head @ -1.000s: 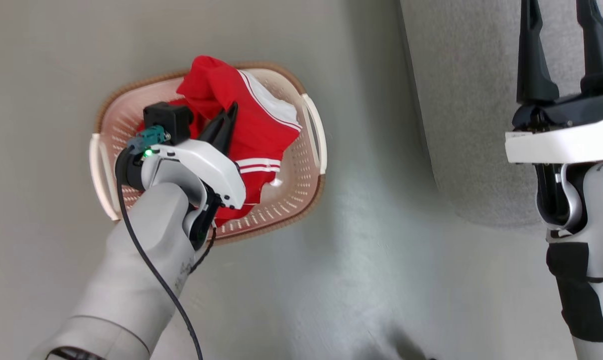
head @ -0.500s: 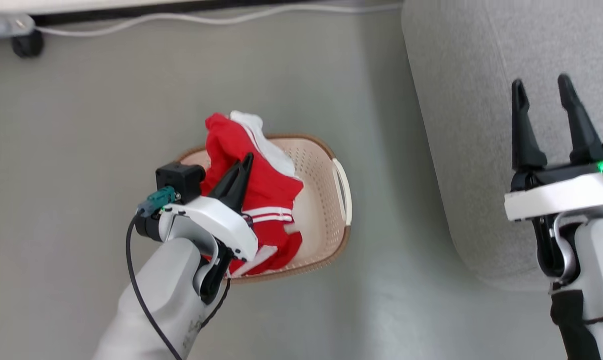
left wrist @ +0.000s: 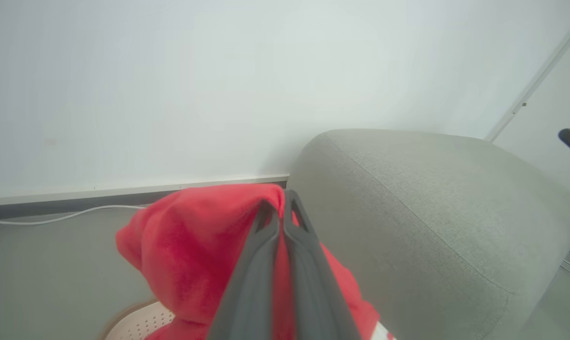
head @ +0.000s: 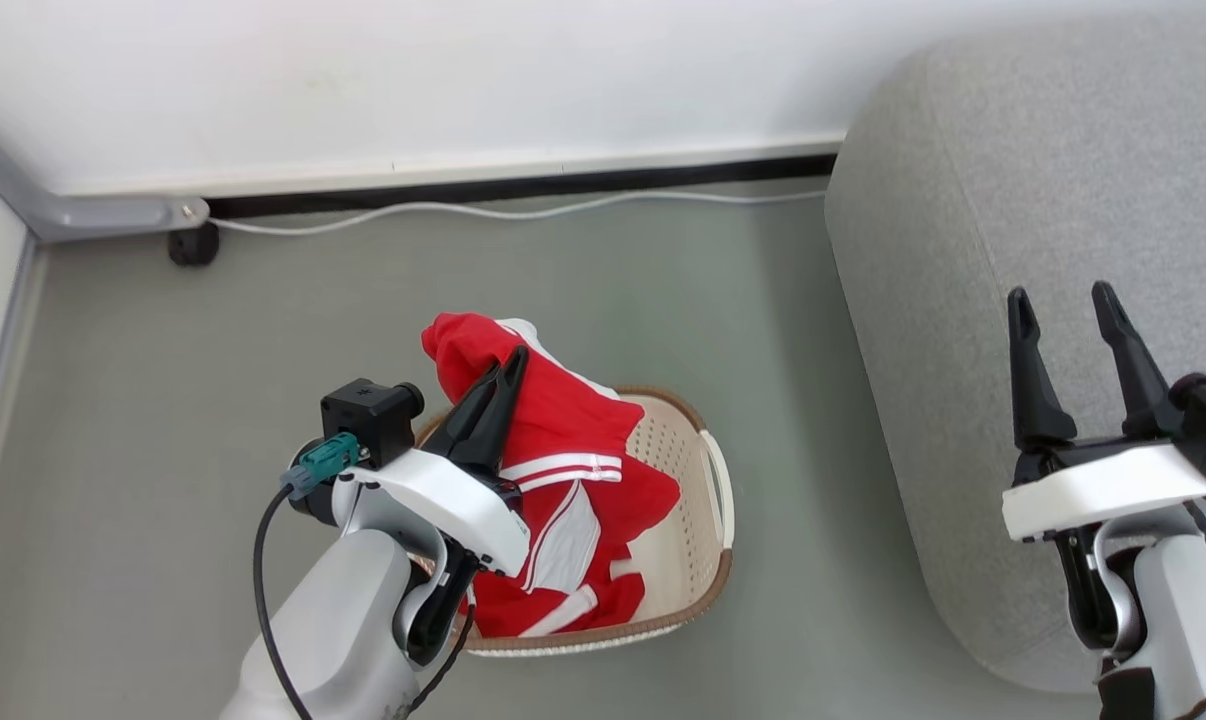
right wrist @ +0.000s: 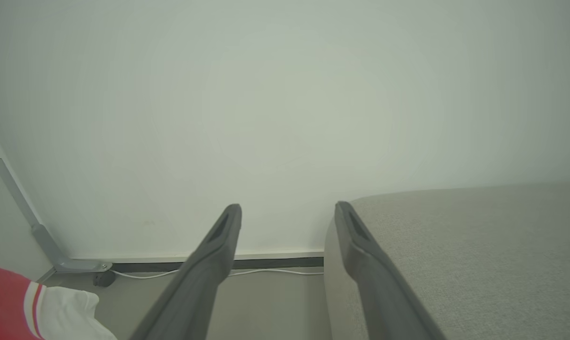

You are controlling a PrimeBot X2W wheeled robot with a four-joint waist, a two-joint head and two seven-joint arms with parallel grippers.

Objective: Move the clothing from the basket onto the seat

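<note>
Centrally, clothing [head: 563, 440]: drapes lengthwise from a pinched top fold down into basket [head: 678, 540], lower end lying inside, on the floor left of seat [head: 963, 250]. Left gripper [head: 513, 358]: clenches tight on that fold, apparently above the rim. Right gripper [head: 1061, 295]: gapes wide, grips nothing, hovers over seat.

basket [head: 679, 452]: left side behind left arm [head: 343, 620] (bottom under clothing [head: 573, 420]) | seat [head: 963, 300]: cut off right

grey floor [head: 783, 330] — basket [head: 675, 440], seat [head: 963, 250], white cable [head: 463, 212]
</note>
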